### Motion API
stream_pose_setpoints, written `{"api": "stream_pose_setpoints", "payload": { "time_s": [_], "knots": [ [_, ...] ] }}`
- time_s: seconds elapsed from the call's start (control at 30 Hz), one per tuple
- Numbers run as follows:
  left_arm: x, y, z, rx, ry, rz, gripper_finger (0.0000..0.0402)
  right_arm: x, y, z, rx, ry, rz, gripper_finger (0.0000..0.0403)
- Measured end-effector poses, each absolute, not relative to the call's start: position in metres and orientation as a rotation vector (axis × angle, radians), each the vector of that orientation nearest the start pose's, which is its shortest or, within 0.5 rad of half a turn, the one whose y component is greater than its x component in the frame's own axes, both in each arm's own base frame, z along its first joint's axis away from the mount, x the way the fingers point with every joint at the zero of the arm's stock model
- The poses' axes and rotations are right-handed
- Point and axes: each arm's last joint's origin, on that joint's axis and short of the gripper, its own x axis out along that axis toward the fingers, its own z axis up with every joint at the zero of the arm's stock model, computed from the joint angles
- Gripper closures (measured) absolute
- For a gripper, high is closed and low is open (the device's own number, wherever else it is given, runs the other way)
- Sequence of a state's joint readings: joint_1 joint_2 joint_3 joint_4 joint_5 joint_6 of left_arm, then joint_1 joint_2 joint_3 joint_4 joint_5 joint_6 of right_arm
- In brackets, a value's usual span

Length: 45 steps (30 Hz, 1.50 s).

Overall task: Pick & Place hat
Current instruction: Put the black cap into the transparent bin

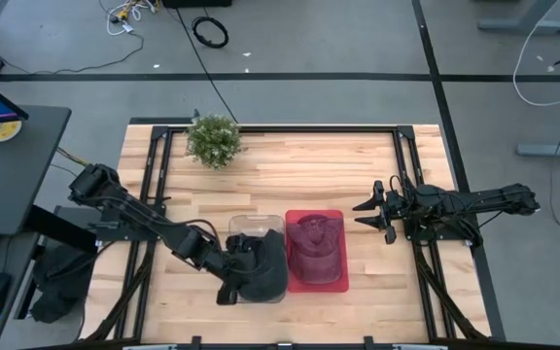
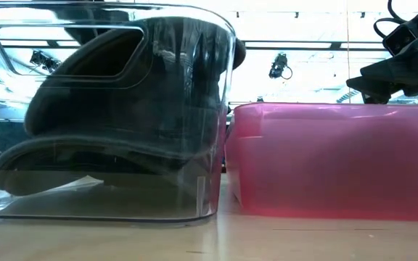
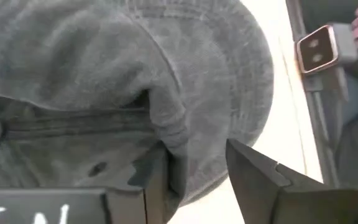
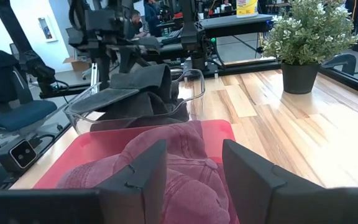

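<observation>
While crumpled in the clear bin (image 1: 257, 226), dark grey hat (image 1: 261, 264) | left pincer (image 3: 194, 180) spread | right pincer (image 4: 191, 171) spread

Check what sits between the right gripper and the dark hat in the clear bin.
The red bin holding a red hat lies between the right gripper and the dark hat in the clear bin; the high view shows this.

- In the high view the left gripper (image 1: 246, 277) covers much of the dark hat (image 1: 265, 267), so the hat's brim cannot be made out there
- The clear bin (image 2: 202, 109) is cut off at the low view's left edge
- The red bin (image 2: 339, 159) runs past that view's right edge, its contents veiled by the tinted wall
- The left wrist view shows the dark hat only in part
</observation>
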<state>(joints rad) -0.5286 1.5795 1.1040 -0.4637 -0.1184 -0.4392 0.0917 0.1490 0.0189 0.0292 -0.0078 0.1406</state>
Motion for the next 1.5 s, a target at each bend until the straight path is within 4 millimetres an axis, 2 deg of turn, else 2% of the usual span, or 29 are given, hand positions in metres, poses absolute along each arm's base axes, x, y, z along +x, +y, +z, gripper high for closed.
{"api": "stream_pose_setpoints", "payload": {
  "time_s": [0.17, 0.33, 0.63, 0.93, 1.0, 1.1, 1.3, 1.5],
  "knots": [
    [0.285, -0.162, 0.251, -0.106, 0.941, -0.13, 0.0235, 0.105, 0.01, 0.161, 0.136, 0.107, 0.092, 0.0243],
    [0.29, -0.161, 0.265, -0.071, 0.854, -0.029, 0.0234, 0.105, 0.01, 0.161, 0.136, 0.108, 0.092, 0.0243],
    [0.29, -0.16, 0.267, -0.054, 0.851, -0.008, 0.0234, 0.105, 0.01, 0.161, 0.136, 0.108, 0.092, 0.0243],
    [0.308, -0.163, 0.288, 0.027, 0.534, 0.084, 0.0234, 0.105, 0.01, 0.161, 0.136, 0.108, 0.093, 0.0243],
    [0.312, -0.165, 0.285, 0.024, 0.526, 0.077, 0.0234, 0.105, 0.01, 0.161, 0.136, 0.108, 0.093, 0.0243],
    [0.32, -0.166, 0.269, 0.042, 0.584, 0.062, 0.0234, 0.105, 0.01, 0.161, 0.136, 0.107, 0.093, 0.0243],
    [0.34, -0.155, 0.24, 0.023, 0.674, 0.068, 0.0234, 0.105, 0.01, 0.161, 0.136, 0.108, 0.092, 0.0243],
    [0.34, -0.143, 0.234, -0.127, 0.772, 0.071, 0.0234, 0.105, 0.01, 0.161, 0.136, 0.108, 0.092, 0.0243]
  ]
}}
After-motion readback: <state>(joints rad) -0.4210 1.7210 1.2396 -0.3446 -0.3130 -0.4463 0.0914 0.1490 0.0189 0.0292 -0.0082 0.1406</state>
